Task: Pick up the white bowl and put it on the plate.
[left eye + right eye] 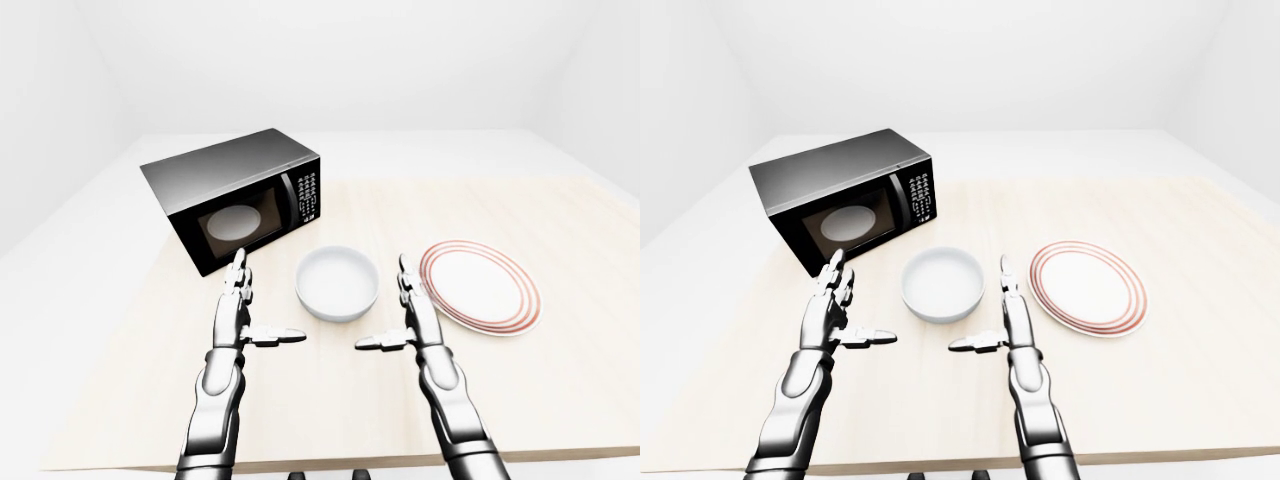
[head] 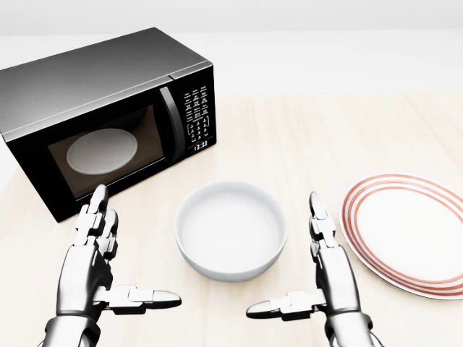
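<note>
On worktop (image 2: 304,137): one white bowl (image 2: 231,230) mid-frame, one plate (image 2: 412,233) right, one microwave (image 2: 108,116) upper left; both hands' fingers (image 2: 98,217) spread, empty.

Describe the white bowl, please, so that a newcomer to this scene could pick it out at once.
Start at the black microwave oven at the upper left of the head view on the pale wooden table. Just below and to its right sits the plain round white bowl, deep-walled and empty. Unlike the flat red-ringed white plate to its right, it bears no stripes.

White bowl (image 2: 231,230), red-ringed white plate (image 2: 414,235), black microwave (image 2: 101,116).
</note>
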`<state>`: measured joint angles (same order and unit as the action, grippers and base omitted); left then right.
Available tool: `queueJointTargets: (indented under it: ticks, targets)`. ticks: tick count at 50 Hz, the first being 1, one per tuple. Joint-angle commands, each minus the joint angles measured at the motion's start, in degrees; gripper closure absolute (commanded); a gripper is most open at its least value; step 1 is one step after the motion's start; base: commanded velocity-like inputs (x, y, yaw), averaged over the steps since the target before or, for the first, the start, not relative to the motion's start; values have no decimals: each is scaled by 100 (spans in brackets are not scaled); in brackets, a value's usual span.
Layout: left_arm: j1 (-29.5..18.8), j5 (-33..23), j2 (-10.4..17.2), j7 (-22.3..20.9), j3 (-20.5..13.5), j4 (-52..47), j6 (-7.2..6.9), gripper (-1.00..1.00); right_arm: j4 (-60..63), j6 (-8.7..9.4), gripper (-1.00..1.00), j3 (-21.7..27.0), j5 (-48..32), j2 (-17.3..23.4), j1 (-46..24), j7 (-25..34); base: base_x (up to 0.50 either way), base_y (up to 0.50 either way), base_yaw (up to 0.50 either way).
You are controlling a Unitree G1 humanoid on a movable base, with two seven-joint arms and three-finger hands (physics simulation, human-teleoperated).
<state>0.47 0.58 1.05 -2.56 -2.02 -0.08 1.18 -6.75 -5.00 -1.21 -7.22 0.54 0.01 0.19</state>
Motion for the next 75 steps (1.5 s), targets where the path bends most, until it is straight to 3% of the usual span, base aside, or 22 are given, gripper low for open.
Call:
queueJointTargets:
  ticks: [1, 5, 15, 18, 19, 20, 23, 25, 26, 29, 35, 45, 53, 63, 72, 75]
  targets:
    - [-27, -8, -1, 9, 0, 94, 50, -100, -444, 0, -100, -93, -795, 44, -211, -368, 0, 0, 0]
    - [-33, -1, 1, 16, -2, 66, 6, -100, -426, 0, -100, -81, -1035, 70, -306, -435, 0, 0, 0]
    - [-55, 2, 0, 31, -1, 147, 47, -100, -615, 110, -100, -182, -2189, 195, -472, -659, 0, 0, 0]
    - [-43, 2, 0, 31, 2, 100, 12, -100, -517, 249, -100, -269, -2676, 233, -440, -638, 0, 0, 0]
    - [-54, 3, 2, 30, -2, 119, 23, -100, -348, 458, -100, -415, -3233, 316, -384, -606, 0, 0, 0]
    - [-61, 1, 2, 31, -3, 147, 44, -100, -194, 547, -100, -453, -3473, 317, -332, -522, 0, 0, 0]
    - [-65, -2, 2, 32, -2, 156, 51, -100, 59, 681, -100, -508, -3992, 308, -261, -350, 0, 0, 0]
    - [-67, -3, 3, 32, -2, 161, 55, -100, 181, 679, -100, -508, -4181, 292, -220, -268, 0, 0, 0]
    - [-55, -7, 3, 31, 1, 155, 58, -100, 1844, 1000, -100, -1020, -6372, 774, -296, 1433, 0, 0, 0]
    - [-60, -8, 3, 32, 0, 140, 37, -100, 1888, 1000, -100, -788, -6846, 464, -347, 1691, 0, 0, 0]
    - [-53, -6, 2, 32, 2, 119, 23, -100, 1864, 997, -100, -669, -7113, 248, -395, 1740, 0, 0, 0]
    - [-43, -10, 0, 29, 4, 122, 36, -100, 1910, 838, -100, -721, -7433, 180, -500, 1940, 0, 0, 0]
    - [-45, -9, 0, 30, 5, 108, 18, -100, 1772, 614, -100, -652, -7489, 209, -827, 2280, 0, 0, 0]
    - [-37, -8, 2, 24, 4, 81, -1, -100, 1687, 256, -100, -620, -7179, 211, -1065, 3250, 0, 0, 0]
    - [-41, -12, 1, 25, 5, 88, 2, -100, 1701, 445, -100, -652, -6869, 88, -1291, 3981, 0, 0, 0]
    - [-41, -10, 0, 25, 4, 89, 5, -100, 1703, 503, -100, -662, -6814, 75, -1383, 3981, 0, 0, 0]
